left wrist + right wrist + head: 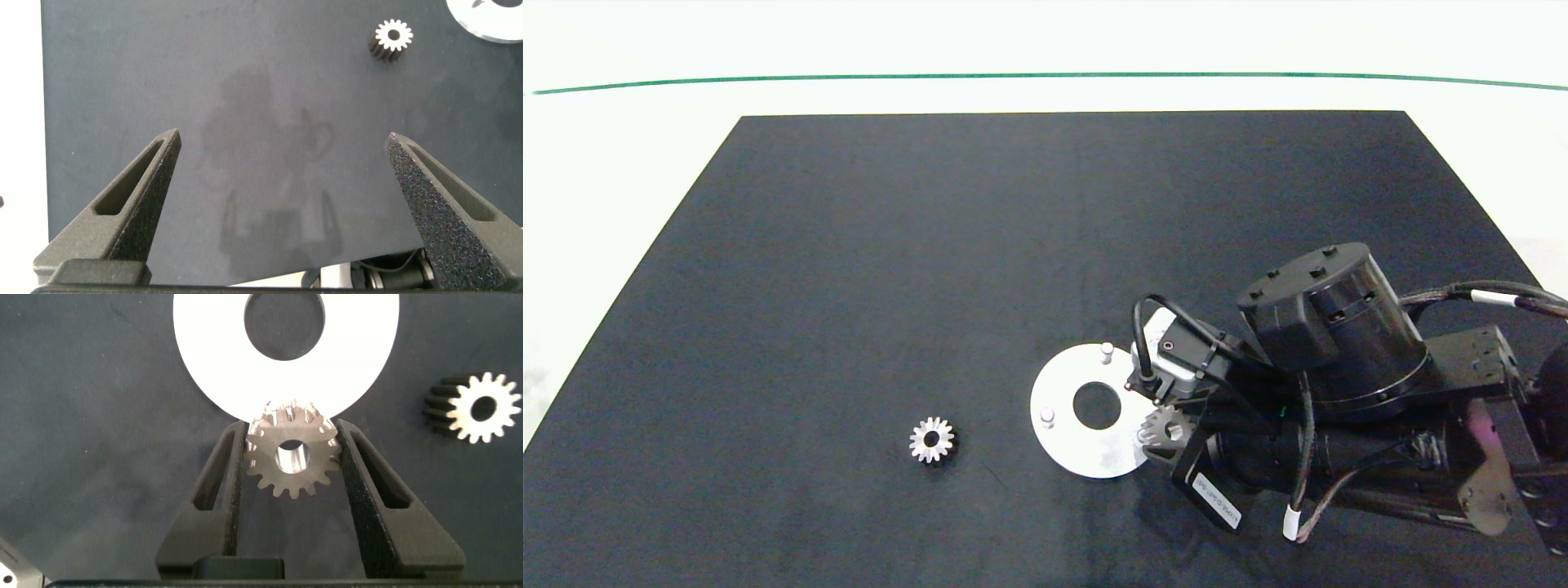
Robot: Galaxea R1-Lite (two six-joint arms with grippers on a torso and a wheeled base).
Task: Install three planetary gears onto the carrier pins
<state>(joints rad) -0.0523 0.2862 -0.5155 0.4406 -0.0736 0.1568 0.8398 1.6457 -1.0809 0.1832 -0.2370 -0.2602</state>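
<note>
Two gears are showing on the black mat (849,286), and the nearest action is at the lower right of the frame, where the right gripper (292,453) is clamping one planetary gear (292,456) between its grey fingers (225,469), right at the near edge of the white disc (1066,441). Its bore is sitting over the disc's rim, where the third pin should be, though that pin is hidden. Further left, a second gear (931,439) is lying flat, well apart from the disc. Two carrier pins (1107,352) are standing bare. Off to the left, the left gripper (282,175) is hovering with fingers wide apart, holding nothing.
</note>
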